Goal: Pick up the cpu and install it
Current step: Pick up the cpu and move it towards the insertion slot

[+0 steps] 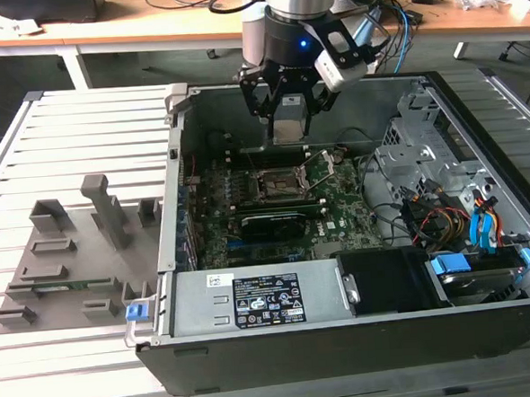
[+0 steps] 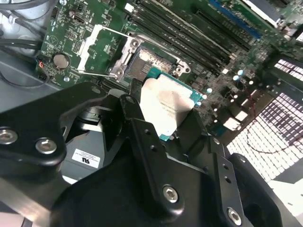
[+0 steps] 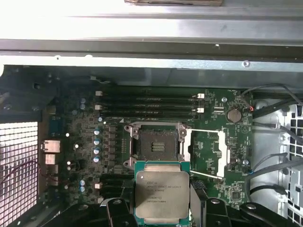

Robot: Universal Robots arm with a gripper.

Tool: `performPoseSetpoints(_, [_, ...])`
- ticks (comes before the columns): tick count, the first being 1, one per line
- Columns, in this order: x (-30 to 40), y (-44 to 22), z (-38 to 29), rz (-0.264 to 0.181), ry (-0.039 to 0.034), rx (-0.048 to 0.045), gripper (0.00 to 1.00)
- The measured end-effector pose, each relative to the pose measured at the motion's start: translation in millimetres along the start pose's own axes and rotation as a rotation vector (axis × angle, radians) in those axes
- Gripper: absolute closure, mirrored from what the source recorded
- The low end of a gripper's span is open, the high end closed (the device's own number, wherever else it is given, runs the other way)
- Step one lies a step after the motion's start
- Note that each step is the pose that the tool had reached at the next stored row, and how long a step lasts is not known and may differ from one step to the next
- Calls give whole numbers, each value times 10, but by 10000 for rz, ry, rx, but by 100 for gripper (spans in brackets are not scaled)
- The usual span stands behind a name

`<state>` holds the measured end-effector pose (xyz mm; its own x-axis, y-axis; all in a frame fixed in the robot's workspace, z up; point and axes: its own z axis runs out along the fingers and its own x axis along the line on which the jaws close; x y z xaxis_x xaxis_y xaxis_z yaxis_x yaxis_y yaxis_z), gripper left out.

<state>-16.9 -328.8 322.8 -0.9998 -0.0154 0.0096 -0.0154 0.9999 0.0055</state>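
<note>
Cpu, a small flat square chip with a pale silver metal lid on a thin green-edged base, is clamped in my hand. My black fingers press against two of its opposite edges. It hangs in the air over the green motherboard, near the black square socket but apart from it and not seated. The socket's silver metal retention frame stands swung open beside it.

I judge the cpu light and quite stiff. Its smooth lid could slide under a loose grip, and its underside is probably fragile. The thin edges therefore seem the right place to hold it, which is where I have it now, leaving lid and underside untouched.

Around all this is the open dark grey metal computer case, lying on the slatted pale metal counter. The grey plastic holder tray sits well apart, on the exterior view's left.
</note>
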Motion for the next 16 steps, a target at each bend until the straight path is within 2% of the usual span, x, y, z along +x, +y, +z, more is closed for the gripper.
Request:
performPoseSetpoints(5, [-85, 27, 40, -5, 0, 0, 45])
performPoseSetpoints(16, [-87, 27, 43, -5, 0, 4, 45])
